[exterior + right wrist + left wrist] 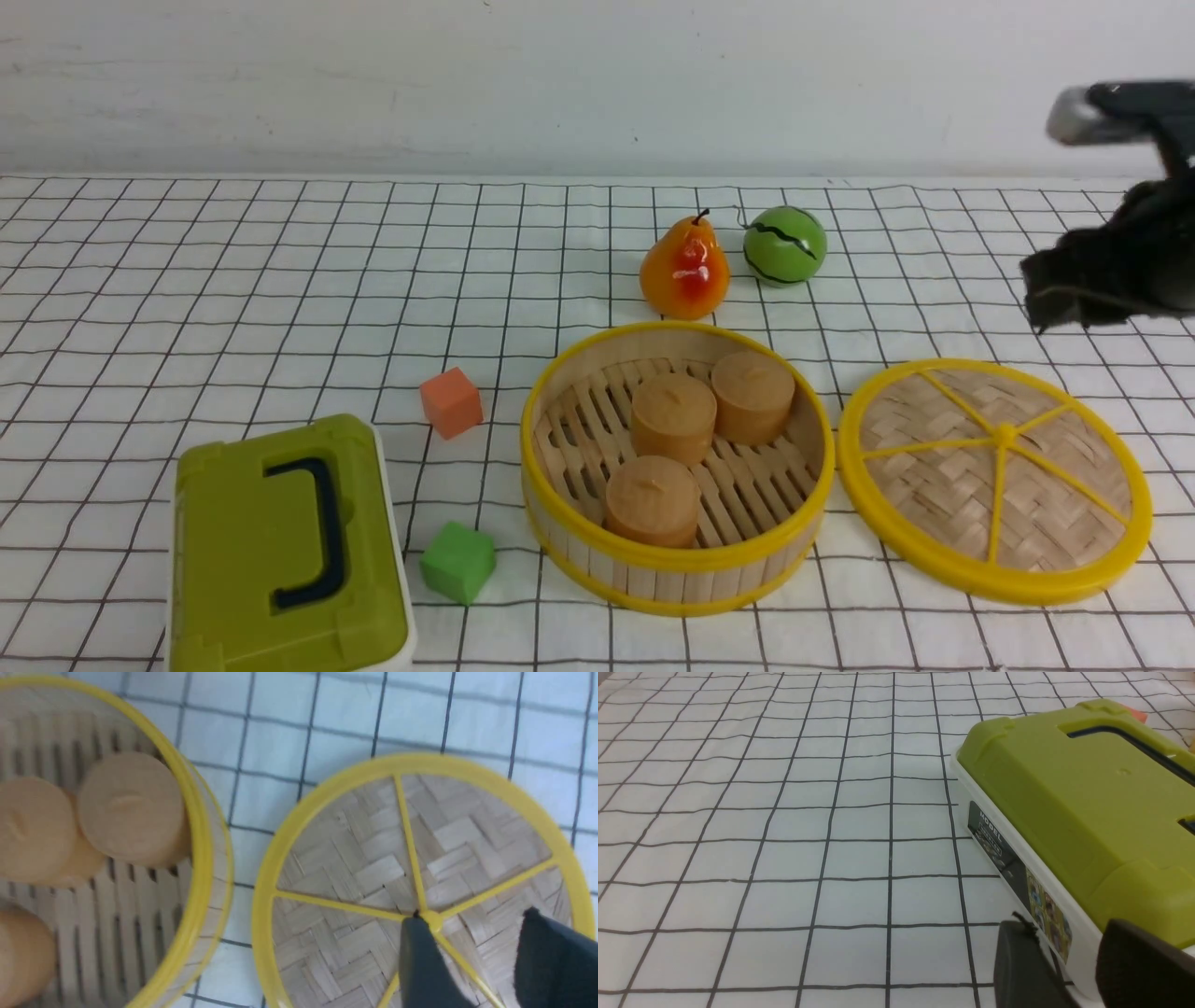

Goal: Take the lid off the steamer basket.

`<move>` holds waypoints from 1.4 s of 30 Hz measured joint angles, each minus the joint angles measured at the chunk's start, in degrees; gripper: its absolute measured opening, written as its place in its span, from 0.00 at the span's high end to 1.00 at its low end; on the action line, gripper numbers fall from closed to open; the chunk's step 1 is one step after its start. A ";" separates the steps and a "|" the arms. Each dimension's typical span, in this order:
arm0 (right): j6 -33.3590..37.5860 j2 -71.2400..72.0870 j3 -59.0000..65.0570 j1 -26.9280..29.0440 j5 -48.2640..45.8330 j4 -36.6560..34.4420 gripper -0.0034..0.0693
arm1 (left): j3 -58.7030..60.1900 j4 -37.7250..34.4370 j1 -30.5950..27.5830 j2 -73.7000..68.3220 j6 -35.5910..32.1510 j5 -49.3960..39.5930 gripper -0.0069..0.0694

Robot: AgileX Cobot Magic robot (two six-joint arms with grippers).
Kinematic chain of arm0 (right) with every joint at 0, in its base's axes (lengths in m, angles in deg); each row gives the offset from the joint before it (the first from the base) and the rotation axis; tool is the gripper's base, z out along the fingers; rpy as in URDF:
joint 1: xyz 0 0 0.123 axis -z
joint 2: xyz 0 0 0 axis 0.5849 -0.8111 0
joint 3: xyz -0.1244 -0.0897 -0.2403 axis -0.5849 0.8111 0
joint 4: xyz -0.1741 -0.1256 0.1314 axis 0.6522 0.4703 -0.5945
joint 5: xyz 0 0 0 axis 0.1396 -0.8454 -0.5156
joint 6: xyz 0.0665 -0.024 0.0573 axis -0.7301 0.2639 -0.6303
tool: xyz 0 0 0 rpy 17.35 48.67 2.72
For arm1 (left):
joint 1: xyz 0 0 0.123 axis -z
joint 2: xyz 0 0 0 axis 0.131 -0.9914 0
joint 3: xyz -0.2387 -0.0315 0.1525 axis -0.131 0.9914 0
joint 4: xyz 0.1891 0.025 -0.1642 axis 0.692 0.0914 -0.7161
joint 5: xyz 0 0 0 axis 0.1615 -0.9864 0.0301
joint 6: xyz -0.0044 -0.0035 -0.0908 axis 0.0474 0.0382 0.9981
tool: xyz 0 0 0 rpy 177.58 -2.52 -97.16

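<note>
The steamer basket [534,439] stands uncovered at the middle front and holds three round tan cakes [672,417]. The lid [994,481] lies flat on the cloth just right of the basket, apart from it. My right gripper [1046,294] hangs above the lid's far side, open and empty. In the right wrist view the right gripper [472,917] is over the lid's [364,868] yellow hub, with the basket [201,849] beside it. My left gripper [1064,933] is open and empty by the olive-green box [1064,798]. It is out of the front view.
The olive-green box with a dark handle [285,551] sits at the front left. An orange cube [451,401] and a green cube [457,562] lie between the box and the basket. A pear [684,271] and a green ball [784,245] stand behind the basket.
</note>
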 joint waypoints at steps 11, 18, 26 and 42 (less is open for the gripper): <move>13.75 27.51 18.50 0.00 11.32 -16.83 0.98 | 0.00 0.00 0.00 0.00 0.00 0.00 0.60; 19.74 42.71 25.18 0.00 12.15 -21.44 0.98 | 0.00 0.00 0.00 0.00 0.00 0.00 0.60; 20.55 52.81 26.84 0.00 12.66 -22.23 0.98 | 0.00 0.00 0.00 0.00 0.00 0.00 0.60; 21.20 55.04 26.89 0.00 18.92 -17.72 0.97 | 0.00 0.00 0.00 0.00 0.00 0.00 0.60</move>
